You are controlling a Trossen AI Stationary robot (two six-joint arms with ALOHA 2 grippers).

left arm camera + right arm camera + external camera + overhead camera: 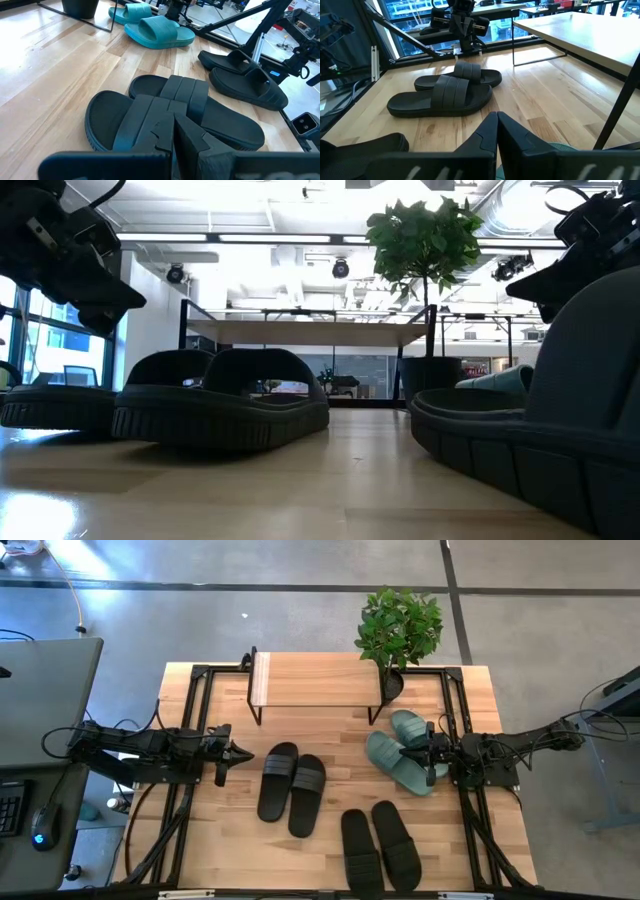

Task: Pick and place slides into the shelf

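Observation:
Six slides lie sole-down on the wooden table. One black pair [290, 787] sits mid-table and a second black pair [380, 845] lies near the front edge. The sage-green pair [402, 755] lies at the right. The shelf [315, 680], a light plank on thin black legs, stands at the table's far edge with nothing on it. My left gripper [245, 752] hovers shut just left of the middle black pair [175, 115]. My right gripper [408, 752] hovers shut above the green pair, pointing toward the table's left [496, 116]. Neither touches a slide.
A potted plant [400, 630] stands at the shelf's right end. Black metal frames [190, 710] run along both table sides by the arm bases. Bare wood lies between the shelf and the slides [320, 735]. A desk with a mouse [40, 830] stands off the left edge.

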